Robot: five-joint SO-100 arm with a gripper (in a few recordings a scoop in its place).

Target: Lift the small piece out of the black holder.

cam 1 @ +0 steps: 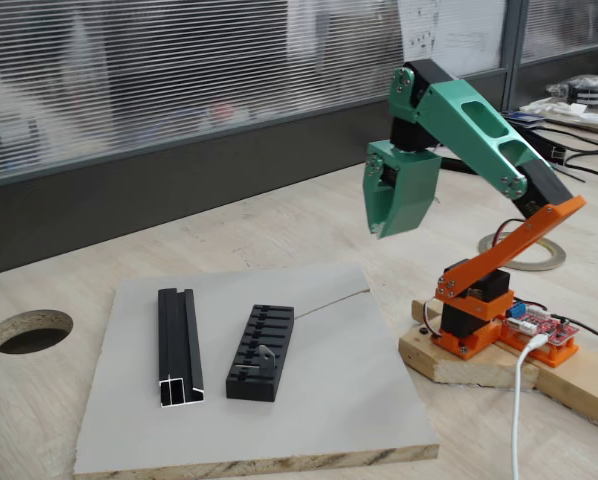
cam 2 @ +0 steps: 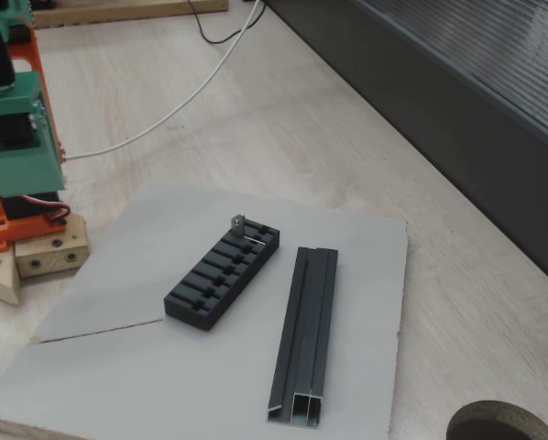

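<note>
Checking both fixed views, I judge the task as not yet started in any physical sense. The small piece [cam 1: 267, 353] sits in the black holder [cam 1: 260, 352], lodged in a slot near the holder's end that faces the camera in that view; in another fixed view the small piece [cam 2: 239, 223] stands at the holder's far end, its bent tab rising above the top face of the black holder [cam 2: 223, 274]. The holder lies flat on the grey board [cam 1: 359, 400], just beside a longer black channel rail [cam 1: 179, 346] and apart from it.

The gripper [cam 1: 387, 215] hangs in the air, folded back toward the arm's orange base [cam 1: 476, 310], well apart from the holder and well above the board. It grasps nothing. Its jaws are closed.

Remaining steps, in my estimate:
1. Reach out over the end of the holder carrying the piece.
2. Descend with the jaws parted around the raised tab.
3. Close on the tab.
4. Lift straight up out of the slot.

The piece is tiny, so alignment will be critical.
</note>
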